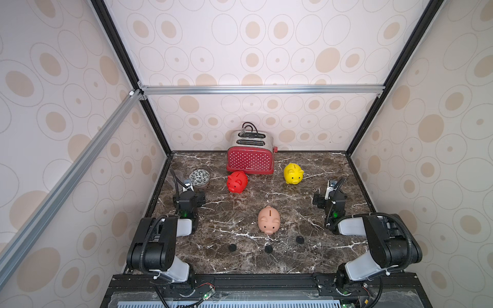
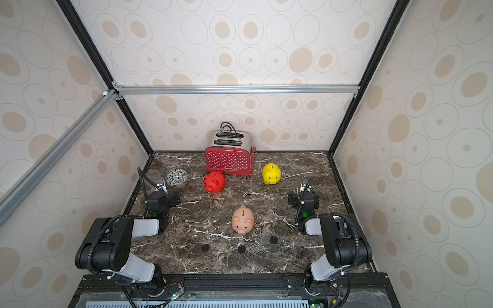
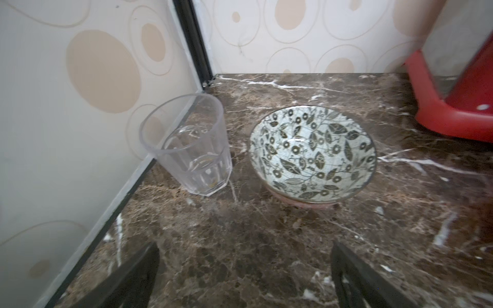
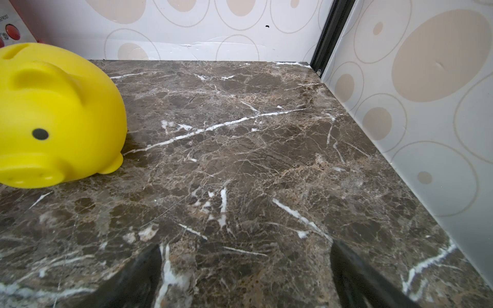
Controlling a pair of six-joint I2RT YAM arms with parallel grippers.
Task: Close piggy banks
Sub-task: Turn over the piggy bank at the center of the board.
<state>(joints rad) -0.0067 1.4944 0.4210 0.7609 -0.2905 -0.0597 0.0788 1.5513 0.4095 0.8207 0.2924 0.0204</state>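
Jaws, left wrist view: left gripper (image 3: 244,253) is spread wide with nothing between its fingers (image 3: 138,274), over the bare marble tabletop (image 3: 266,234)
Ahead of it, left wrist view: clear plastic tumbler (image 3: 186,144) is upright against the side wall; leaf-patterned bowl (image 3: 312,152) sits just beside it, not touching; a corner of the red polka-dot toaster (image 3: 458,106) shows at the frame edge
Jaws, right wrist view: right gripper (image 4: 245,250) is equally wide and holds nothing, over bare marble
Pig, right wrist view: yellow piggy bank (image 4: 58,114) stands on its feet, coin slot up, well apart from the fingers
Pigs, both top views: red piggy bank (image 1: 237,182) is at frame centre, just below the toaster's lower left corner; the yellow one is right of the toaster, apart from it; peach-pink piggy bank (image 1: 269,220) is lower centre, between the two arms, snout toward the bottom edge
Loose pieces, both top views: three black discs (image 1: 268,248) lie in a row below the peach-pink pig, apart from it
Arms, both top views: one at each side of the tabletop, touching no pig
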